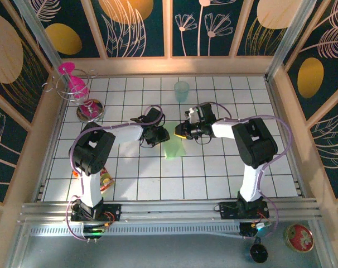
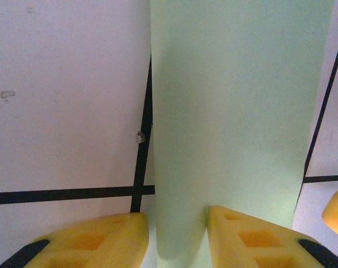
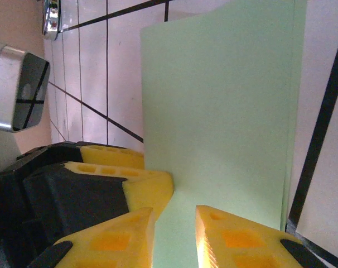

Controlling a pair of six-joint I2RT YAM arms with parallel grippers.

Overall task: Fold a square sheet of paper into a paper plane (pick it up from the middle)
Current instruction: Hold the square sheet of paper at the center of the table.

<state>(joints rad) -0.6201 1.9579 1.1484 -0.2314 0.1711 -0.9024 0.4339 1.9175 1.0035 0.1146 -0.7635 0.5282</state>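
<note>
While the folded green sheet of paper [image 1: 173, 148] lies mid-way across the table [image 1: 213, 178], I see the left gripper [image 2: 177, 215] and right gripper [image 3: 174, 215] each with jaws apart, paper running between them.

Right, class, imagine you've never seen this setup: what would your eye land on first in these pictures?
First, the light green paper in the middle of the white tiled table, with the left gripper and the right gripper meeting over it from either side, yellow fingers low at the sheet. Next, the bright pink object in a wire stand at the far left corner, and the pale teal cup beyond the paper.
</note>
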